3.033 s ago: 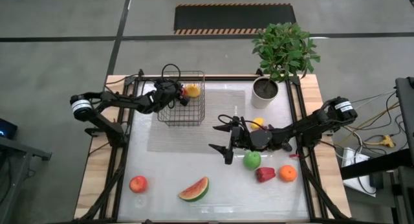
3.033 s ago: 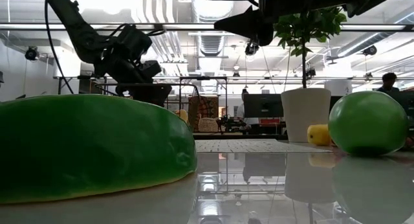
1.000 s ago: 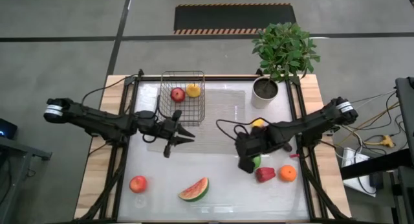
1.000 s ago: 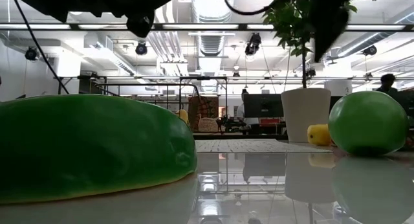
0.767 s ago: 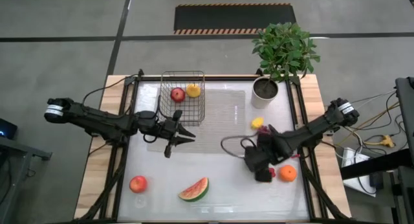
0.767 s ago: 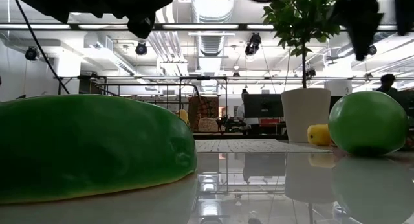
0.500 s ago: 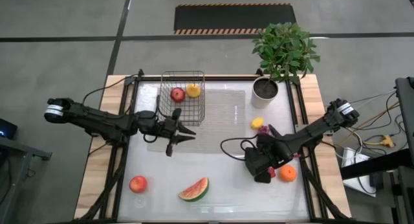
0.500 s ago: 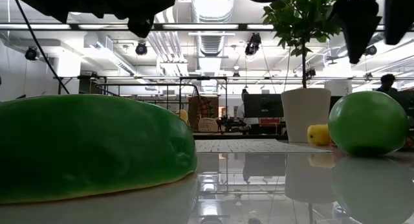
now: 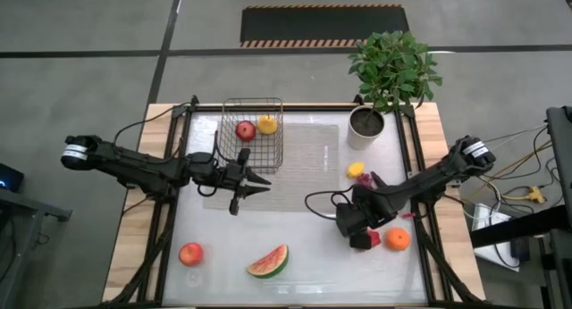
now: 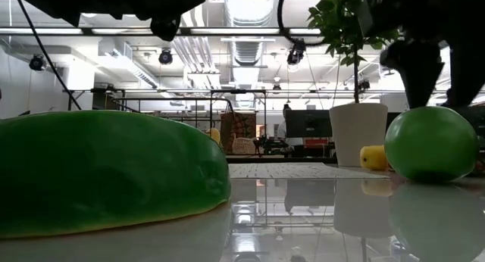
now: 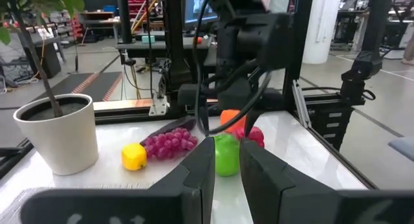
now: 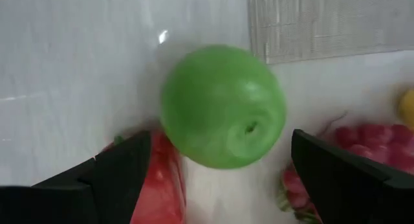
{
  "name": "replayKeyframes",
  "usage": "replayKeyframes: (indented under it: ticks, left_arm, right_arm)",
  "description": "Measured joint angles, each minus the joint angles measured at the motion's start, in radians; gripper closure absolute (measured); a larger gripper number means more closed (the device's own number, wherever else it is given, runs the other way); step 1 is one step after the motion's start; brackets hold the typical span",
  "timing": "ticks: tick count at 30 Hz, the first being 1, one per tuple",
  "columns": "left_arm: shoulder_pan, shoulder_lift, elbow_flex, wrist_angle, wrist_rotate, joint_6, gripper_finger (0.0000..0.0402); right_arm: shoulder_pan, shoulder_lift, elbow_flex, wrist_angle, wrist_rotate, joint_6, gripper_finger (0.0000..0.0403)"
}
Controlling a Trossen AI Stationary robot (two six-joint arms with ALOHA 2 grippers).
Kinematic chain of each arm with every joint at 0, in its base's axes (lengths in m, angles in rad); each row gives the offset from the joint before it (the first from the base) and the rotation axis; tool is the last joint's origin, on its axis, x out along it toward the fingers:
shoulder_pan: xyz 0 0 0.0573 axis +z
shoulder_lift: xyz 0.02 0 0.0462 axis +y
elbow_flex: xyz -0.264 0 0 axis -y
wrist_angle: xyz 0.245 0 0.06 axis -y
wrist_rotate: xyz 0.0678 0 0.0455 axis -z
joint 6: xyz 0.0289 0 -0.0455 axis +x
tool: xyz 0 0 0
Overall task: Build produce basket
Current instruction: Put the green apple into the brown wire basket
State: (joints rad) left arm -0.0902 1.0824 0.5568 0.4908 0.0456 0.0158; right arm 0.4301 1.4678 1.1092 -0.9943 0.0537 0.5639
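The wire basket (image 9: 253, 135) stands at the far left of the table and holds a red apple (image 9: 245, 129) and a yellow fruit (image 9: 266, 124). My right gripper (image 9: 350, 227) is open and points down over the green apple (image 12: 223, 106), with one finger on either side of it (image 10: 430, 145). The gripper hides the apple in the high view. I see no touch between the fingers and the apple. The apple rests on the table beside the red pepper (image 9: 362, 241). My left gripper (image 9: 250, 188) hovers nearly shut and empty near the basket's near side.
An orange (image 9: 397, 239) lies right of the pepper. Purple grapes (image 11: 169, 143) and a lemon (image 9: 356, 170) lie toward the white plant pot (image 9: 366, 126). A watermelon slice (image 9: 268, 261) and a red-orange fruit (image 9: 190, 254) lie near the front edge. A mesh mat (image 9: 304, 157) covers the middle.
My right gripper has gone a little toward the table's right edge, over the green apple, and then come down until its open fingers stand on either side of it. The apple has stayed in place.
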Motion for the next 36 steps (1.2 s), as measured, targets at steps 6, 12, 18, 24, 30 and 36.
replayKeyframes:
  ticks: [6, 12, 18, 24, 30, 36]
  left_arm:
    - [0.0, 0.0, 0.0, 0.002, 0.0, 0.002, 0.0347]
    - [0.0, 0.0, 0.0, 0.007, -0.001, 0.023, 0.0347]
    - [0.0, 0.0, 0.0, 0.01, -0.001, 0.023, 0.0347]
    - [-0.002, 0.006, 0.0, 0.009, -0.001, 0.017, 0.0347]
    - [-0.008, 0.069, 0.001, 0.016, 0.001, -0.003, 0.0347]
    - [-0.022, 0.174, 0.004, 0.133, 0.001, -0.012, 0.0347]
  right_arm:
    - [-0.024, -0.01, -0.101, 0.155, -0.058, -0.015, 0.0051]
    - [-0.042, -0.007, -0.148, 0.246, -0.068, -0.022, 0.0054]
    - [-0.067, -0.009, -0.171, 0.284, -0.098, -0.01, 0.0073]
    - [-0.069, -0.026, -0.127, 0.271, -0.071, -0.069, 0.0067]
    - [-0.071, -0.026, -0.098, 0.276, -0.011, -0.062, 0.0053]
    - [-0.085, -0.026, -0.099, 0.319, 0.018, -0.028, 0.0049]
